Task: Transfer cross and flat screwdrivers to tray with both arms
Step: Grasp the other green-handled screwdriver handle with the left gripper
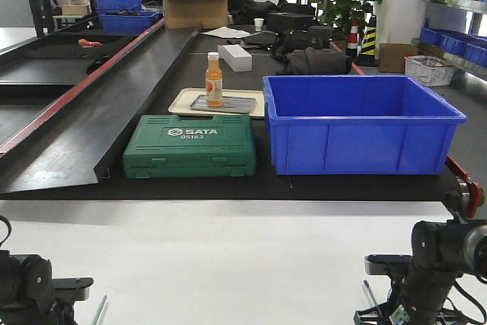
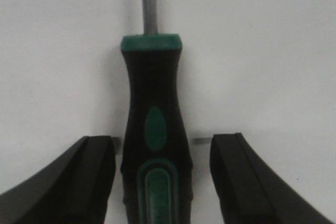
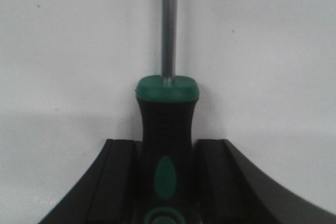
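My left gripper (image 2: pixel 163 140) is black. The left-hand screwdriver (image 2: pixel 155 103) has a black handle with a green collar and green oval inlays, and a grey steel shaft. My right gripper (image 3: pixel 167 142) is black too, and the right-hand screwdriver (image 3: pixel 168 114) shows the same black and green. The tabletop (image 1: pixel 228 256) is white. At 1 o'clock is a blue bin (image 1: pixel 358 123); at 11, a green case (image 1: pixel 190 146) with white lettering; at 12, a grey tray (image 1: pixel 240 104), a cream tray (image 1: pixel 179 100) and an orange bottle (image 1: pixel 214 81).

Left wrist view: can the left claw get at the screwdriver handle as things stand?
Likely yes: the screwdriver handle lies between the left claw's open fingers, a gap on each side, nothing else in between.
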Motion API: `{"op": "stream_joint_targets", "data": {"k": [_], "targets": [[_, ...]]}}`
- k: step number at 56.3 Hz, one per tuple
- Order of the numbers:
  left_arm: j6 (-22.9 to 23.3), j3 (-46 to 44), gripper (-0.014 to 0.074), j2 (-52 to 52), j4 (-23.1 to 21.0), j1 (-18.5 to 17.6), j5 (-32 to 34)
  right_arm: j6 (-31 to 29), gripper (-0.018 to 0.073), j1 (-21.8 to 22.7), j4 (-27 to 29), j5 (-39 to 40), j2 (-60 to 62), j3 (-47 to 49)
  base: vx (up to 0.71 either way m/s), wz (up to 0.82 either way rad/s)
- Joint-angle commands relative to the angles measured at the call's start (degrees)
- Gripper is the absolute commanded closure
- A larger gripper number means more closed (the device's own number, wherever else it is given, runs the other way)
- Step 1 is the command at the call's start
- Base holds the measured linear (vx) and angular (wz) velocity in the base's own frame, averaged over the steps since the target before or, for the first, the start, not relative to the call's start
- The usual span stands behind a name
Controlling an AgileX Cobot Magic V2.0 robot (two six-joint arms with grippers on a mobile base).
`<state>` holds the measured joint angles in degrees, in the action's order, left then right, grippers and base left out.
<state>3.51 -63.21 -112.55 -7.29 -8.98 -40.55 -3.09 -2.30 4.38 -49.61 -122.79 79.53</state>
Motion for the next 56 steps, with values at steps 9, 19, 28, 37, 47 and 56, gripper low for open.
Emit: {"op": "stream_joint_targets", "data": {"k": [9, 19, 28, 37, 47, 56], "targets": [[1.8, -1.3, 0.0082, 1.0, -0.6, -0.3, 1.9, -0.6, 0.0567, 0.1, 1.6, 0.0, 1.1, 0.5, 0.00, 0.00], [2.4, -1.3, 0.0082, -0.1, -0.6, -0.3, 1.6, -0.8, 0.0567, 0.1, 1.6, -0.1, 1.1, 0.5, 0.00, 0.00], [2.4, -1.3, 0.0121, -0.8, -0.6, -0.3, 0.0, -0.9, 0.0567, 0.1, 1.6, -0.1, 1.1, 0.5, 0.00, 0.00], [2.4, -1.3, 0.0331, -1.1, -0.6, -0.3, -0.8, -1.0, 0.0567, 0.1, 1.6, -0.2, 1.1, 0.5, 0.00, 0.00], [2.3, -1.3, 0.0605, -1.2, -0.6, -0.3, -1.3, -1.0, 0.0567, 0.1, 2.0, -0.4, 1.1, 0.5, 0.00, 0.00], [2.2, -1.3, 0.0603, -0.9, -0.6, -0.3, -2.0, -2.5, 0.0567, 0.1, 2.5, -1.6, 1.6, 0.5, 0.00, 0.00]]}}
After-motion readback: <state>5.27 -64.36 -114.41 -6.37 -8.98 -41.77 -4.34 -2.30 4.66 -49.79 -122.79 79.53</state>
